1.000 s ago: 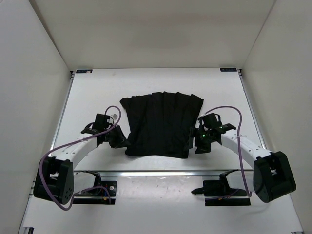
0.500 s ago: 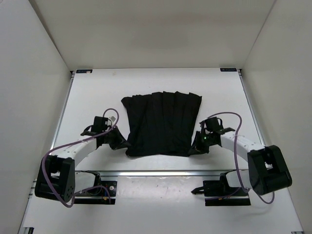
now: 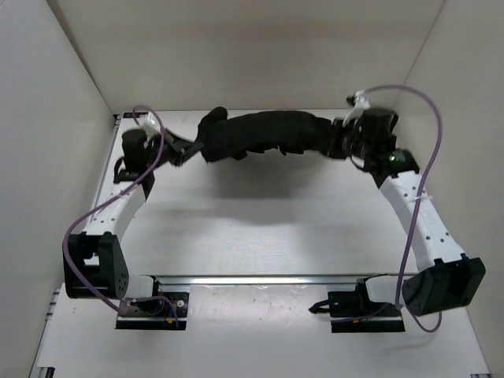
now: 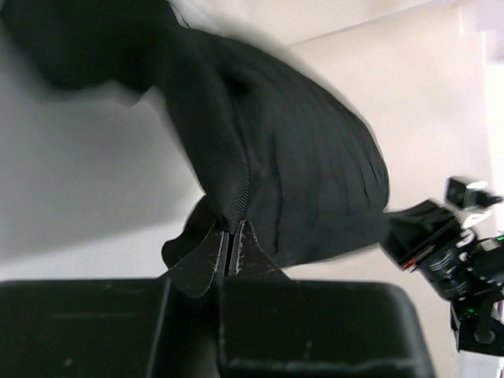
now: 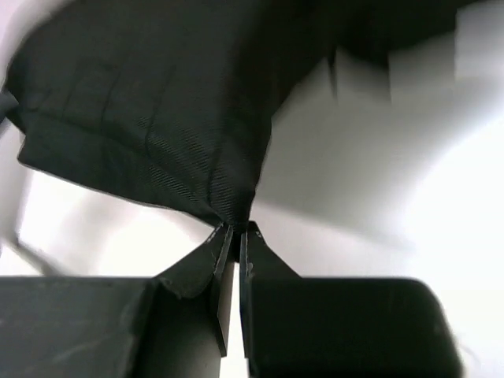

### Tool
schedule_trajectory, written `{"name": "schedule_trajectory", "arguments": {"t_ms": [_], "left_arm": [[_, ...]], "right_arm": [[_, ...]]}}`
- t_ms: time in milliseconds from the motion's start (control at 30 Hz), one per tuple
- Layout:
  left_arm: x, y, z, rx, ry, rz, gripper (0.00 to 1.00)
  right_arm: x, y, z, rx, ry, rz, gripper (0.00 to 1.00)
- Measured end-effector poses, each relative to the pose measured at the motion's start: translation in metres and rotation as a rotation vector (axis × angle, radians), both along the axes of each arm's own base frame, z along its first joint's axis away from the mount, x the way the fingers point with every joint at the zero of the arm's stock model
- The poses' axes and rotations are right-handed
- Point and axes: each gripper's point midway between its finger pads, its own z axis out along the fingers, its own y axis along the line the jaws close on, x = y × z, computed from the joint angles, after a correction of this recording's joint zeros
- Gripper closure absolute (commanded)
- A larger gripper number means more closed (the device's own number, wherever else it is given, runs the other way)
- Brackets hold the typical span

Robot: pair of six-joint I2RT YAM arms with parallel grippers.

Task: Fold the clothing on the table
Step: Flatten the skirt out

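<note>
Tightly, L hand [image 4: 233,230] pinching clothing [image 3: 268,134], R hand [image 5: 234,230] pinching other end

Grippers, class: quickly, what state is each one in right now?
The left gripper: jaws shut on the clothing.
The right gripper: jaws shut on the clothing too.

No legible text, labels, brand marks or numbers in any view. Black bracket [image 3: 124,116] at far-left corner of table [image 3: 260,236]: any marking too small to read.
</note>
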Motion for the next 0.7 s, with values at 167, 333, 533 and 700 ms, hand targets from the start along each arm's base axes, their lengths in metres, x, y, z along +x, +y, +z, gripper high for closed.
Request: {"name": "schedule_trajectory", "arguments": {"t_ms": [167,333,533,700], "left_arm": [[-0.079,0.005,-0.162,0.048,0.378,-0.026,0.96],[-0.192,-0.001,-0.250,0.175,0.688,-0.140,0.40],[-0.207,-0.003,-0.237,0.263,0.584,-0.189,0.21],[-0.225,-0.010,-0.240,0.336,0.584,-0.241,0.37]], "right_arm": [[-0.079,-0.005,-0.163,-0.065,0.401,0.035,1.00],[-0.200,-0.024,-0.270,-0.110,0.808,0.043,0.63],[-0.209,-0.030,-0.265,-0.066,0.766,0.019,0.36],[-0.207,-0.027,-0.266,-0.053,0.769,0.014,0.38]]}}
